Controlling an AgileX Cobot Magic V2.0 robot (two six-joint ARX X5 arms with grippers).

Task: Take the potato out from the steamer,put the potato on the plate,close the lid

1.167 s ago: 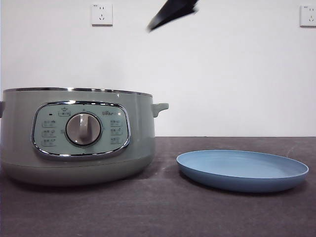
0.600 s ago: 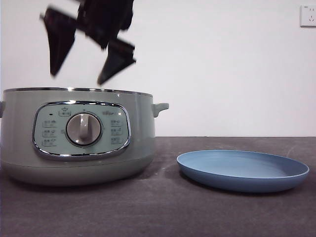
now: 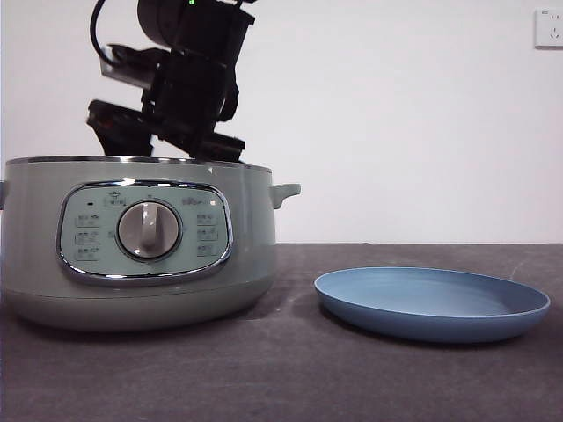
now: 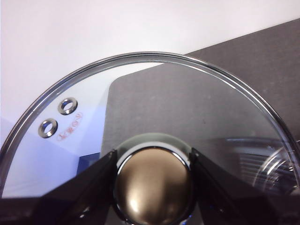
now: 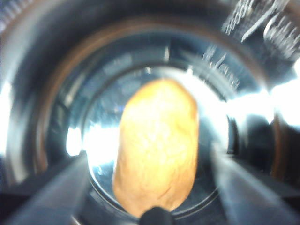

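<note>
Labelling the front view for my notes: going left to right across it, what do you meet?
The steamer with the right hand reaching into it from above → the plate → the wall socket.

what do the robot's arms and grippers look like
All black. The right gripper hangs from a bulky dark wrist with a small green light on top and a black cable looping beside it. The left gripper shows two flat black wedge-shaped fingers.

You have one steamer (image 3: 141,242), one plate (image 3: 432,303), one lid (image 4: 154,122) and one potato (image 5: 157,147). You can count one wall socket (image 3: 550,28) and two grippers: the left gripper (image 4: 152,180) and the right gripper (image 5: 154,187).
</note>
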